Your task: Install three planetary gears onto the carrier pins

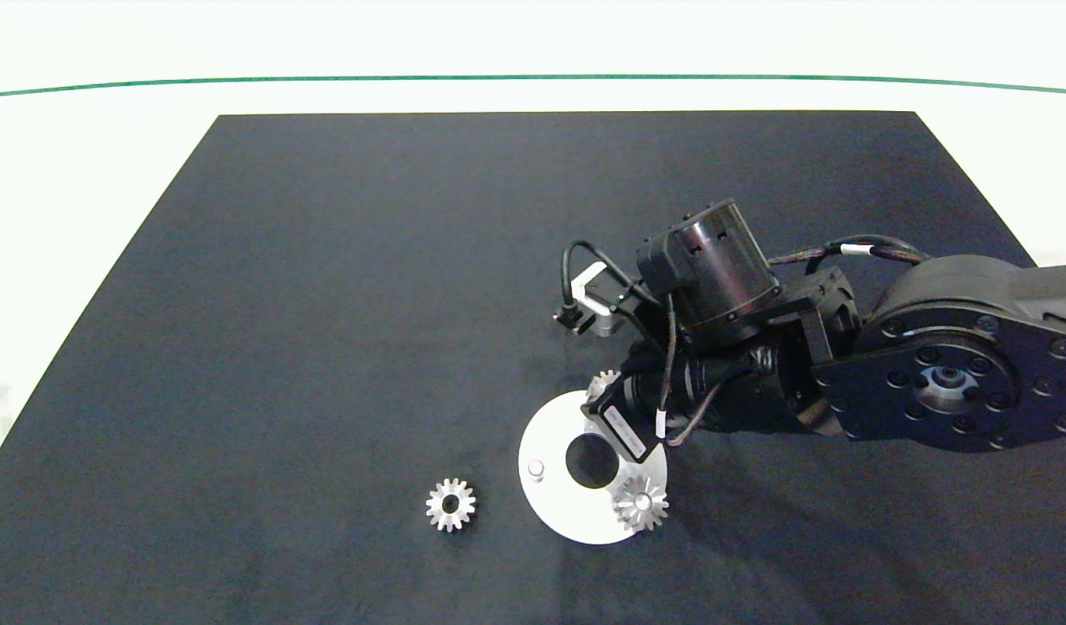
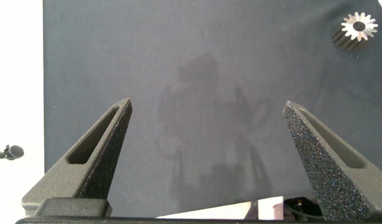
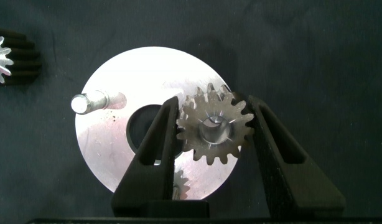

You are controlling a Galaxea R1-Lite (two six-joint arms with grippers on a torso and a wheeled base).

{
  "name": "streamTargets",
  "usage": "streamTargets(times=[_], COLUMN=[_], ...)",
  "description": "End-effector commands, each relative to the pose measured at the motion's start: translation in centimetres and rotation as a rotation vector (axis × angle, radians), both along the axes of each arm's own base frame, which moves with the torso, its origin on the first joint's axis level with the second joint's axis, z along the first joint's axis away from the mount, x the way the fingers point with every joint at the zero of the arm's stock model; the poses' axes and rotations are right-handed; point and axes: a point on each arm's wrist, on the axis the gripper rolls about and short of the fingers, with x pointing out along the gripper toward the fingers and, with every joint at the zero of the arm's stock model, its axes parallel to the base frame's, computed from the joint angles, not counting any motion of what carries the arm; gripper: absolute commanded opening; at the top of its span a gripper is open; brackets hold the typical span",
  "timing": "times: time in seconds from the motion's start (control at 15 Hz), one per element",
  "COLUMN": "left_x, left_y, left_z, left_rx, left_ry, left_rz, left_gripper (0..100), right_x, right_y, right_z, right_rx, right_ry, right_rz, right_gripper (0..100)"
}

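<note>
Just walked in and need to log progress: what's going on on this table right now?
The right gripper is over the white disc, its fingers closed on a planetary gear that sits at one of the carrier pins. Another gear is already seated on the disc's near pin. One pin is bare, and the third gear lies loose on the dark mat beside the disc. The left gripper hangs open over the bare mat, idle.
</note>
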Motion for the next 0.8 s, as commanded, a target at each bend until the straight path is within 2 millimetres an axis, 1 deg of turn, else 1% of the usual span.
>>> streamTargets(times=[0.07, 0.33, 0.8], left_x=[0.03, 0.13, 0.07], left_y=[0.00, 0.00, 0.00], left_z=[-0.04, -0.02, 0.10], left_rx=[0.002, 0.002, 0.001], left_ry=[0.004, 0.011, 0.005], left_rz=[-0.001, -0.001, 0.000], left_gripper=[100, 100, 100], right_x=[0.24, 0.48, 0.23], right_y=[0.16, 0.08, -0.32], right_z=[-0.07, -0.58, -0.63], right_rx=[-0.002, -0.017, -0.024], right_ry=[-0.001, 0.010, 0.014], right_rz=[-0.001, -0.011, -0.014], right_gripper=[10, 10, 10])
